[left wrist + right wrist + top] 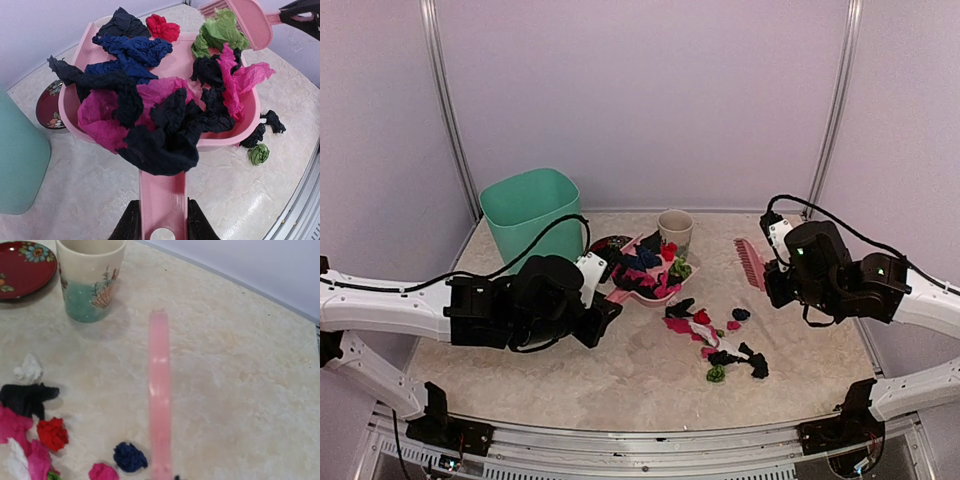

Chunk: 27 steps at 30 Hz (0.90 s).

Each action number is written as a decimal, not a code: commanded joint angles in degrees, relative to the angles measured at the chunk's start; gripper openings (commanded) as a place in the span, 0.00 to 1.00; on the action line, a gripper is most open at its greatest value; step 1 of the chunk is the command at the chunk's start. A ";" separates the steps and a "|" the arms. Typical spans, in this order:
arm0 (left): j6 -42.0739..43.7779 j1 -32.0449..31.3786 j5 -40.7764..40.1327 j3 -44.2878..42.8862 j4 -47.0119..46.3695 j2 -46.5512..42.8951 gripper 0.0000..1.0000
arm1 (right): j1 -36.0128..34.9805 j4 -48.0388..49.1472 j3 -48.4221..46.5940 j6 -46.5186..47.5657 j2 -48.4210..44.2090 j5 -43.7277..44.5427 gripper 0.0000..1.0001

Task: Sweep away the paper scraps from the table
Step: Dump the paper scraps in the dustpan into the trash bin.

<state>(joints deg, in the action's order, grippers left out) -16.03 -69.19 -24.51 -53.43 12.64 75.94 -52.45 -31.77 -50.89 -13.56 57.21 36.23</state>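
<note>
My left gripper [162, 226] is shut on the handle of the pink dustpan [226, 142], one finger on each side. Black, blue, pink, red and green paper scraps [165, 125] are piled in the pan. In the top view the pan [665, 291] sits mid-table in front of the cup. More paper scraps [712, 340] lie loose on the table [620, 370] to the pan's right, and they also show in the right wrist view [30, 400]. My right gripper [775, 270] is shut on the pink brush [752, 262], held above the table; the brush [160, 390] shows edge-on.
A green bin [532, 215] stands at the back left. Behind the pan are a patterned cup [675, 230] and a red plate [610, 244]; the pan's left edge overlaps the plate [47, 107]. Side walls and corner posts enclose the table.
</note>
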 commanded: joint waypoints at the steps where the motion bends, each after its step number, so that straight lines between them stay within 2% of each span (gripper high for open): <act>1: 0.45 2.00 -0.92 -5.77 7.00 -3.59 0.00 | 0.72 3.58 0.53 0.30 0.01 -1.55 0.00; 12: 0.11 7.08 -1.18 -17.69 17.71 -7.31 0.00 | 1.40 6.29 0.95 1.83 1.11 -3.16 0.00; 16: -1.21 10.82 1.27 -19.84 19.77 -8.09 0.00 | 1.55 6.75 0.97 2.33 1.84 -3.55 0.00; 23: -4.73 23.86 12.23 -19.44 19.48 -10.92 0.00 | 1.99 7.82 1.32 2.76 2.85 -4.74 0.00; 27: -7.56 32.26 21.71 -17.75 16.95 -12.89 0.00 | 2.16 8.18 1.47 2.76 3.32 -5.08 0.00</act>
<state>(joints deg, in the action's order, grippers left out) -20.18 -42.92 -13.52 -72.14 32.34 66.00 -51.03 -26.11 -50.26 -11.31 60.10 31.68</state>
